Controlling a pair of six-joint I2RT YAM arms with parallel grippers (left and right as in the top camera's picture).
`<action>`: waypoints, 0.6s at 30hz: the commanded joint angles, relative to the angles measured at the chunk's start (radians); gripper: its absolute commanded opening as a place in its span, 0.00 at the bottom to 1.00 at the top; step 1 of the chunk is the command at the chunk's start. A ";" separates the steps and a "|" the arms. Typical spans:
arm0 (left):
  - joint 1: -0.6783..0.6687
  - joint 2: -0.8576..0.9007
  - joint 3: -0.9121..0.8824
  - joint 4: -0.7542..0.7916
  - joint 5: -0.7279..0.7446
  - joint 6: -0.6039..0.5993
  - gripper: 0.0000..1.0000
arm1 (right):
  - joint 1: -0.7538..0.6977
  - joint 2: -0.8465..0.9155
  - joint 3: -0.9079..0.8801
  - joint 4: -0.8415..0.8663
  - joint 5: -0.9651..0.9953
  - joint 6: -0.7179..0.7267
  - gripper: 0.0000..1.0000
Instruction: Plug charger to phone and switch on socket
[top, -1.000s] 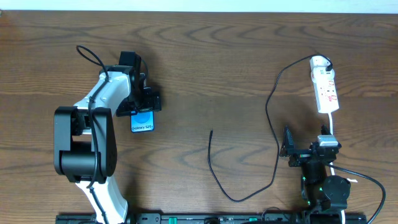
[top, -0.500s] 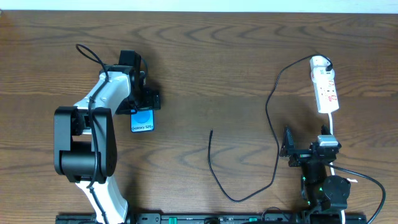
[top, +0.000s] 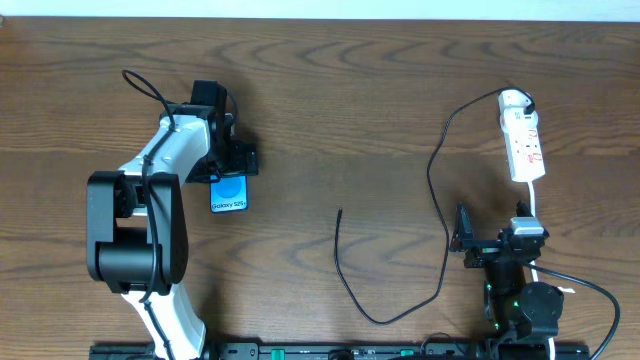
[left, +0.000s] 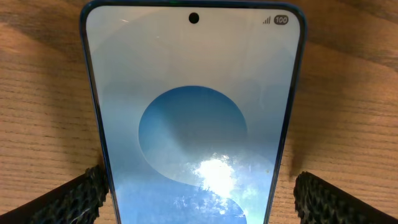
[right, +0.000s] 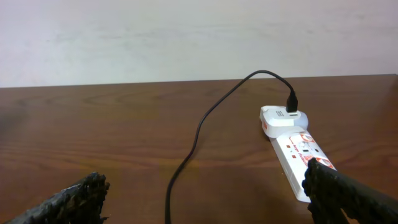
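Overhead, nothing has moved: left hand (top: 232, 168) hovers astride the phone (top: 229, 196), spread apart, not clamped; right hand (top: 494, 236) also apart; charger (top: 337, 245) lies well apart from the phone, its free end unplugged.

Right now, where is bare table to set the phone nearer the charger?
Bare table between the phone and the tip of the charger, and along the far edge mid-table. Crowded between charger and socket, by the right gripper.
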 joint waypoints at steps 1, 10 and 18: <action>-0.002 0.000 0.008 0.001 -0.014 0.009 0.98 | 0.006 -0.003 -0.004 -0.002 0.004 0.010 0.99; -0.002 0.034 0.008 0.001 -0.021 0.010 0.98 | 0.006 -0.003 -0.004 -0.001 0.004 0.010 0.99; -0.002 0.042 0.008 0.005 -0.021 0.010 0.98 | 0.006 -0.003 -0.004 -0.002 0.004 0.010 0.99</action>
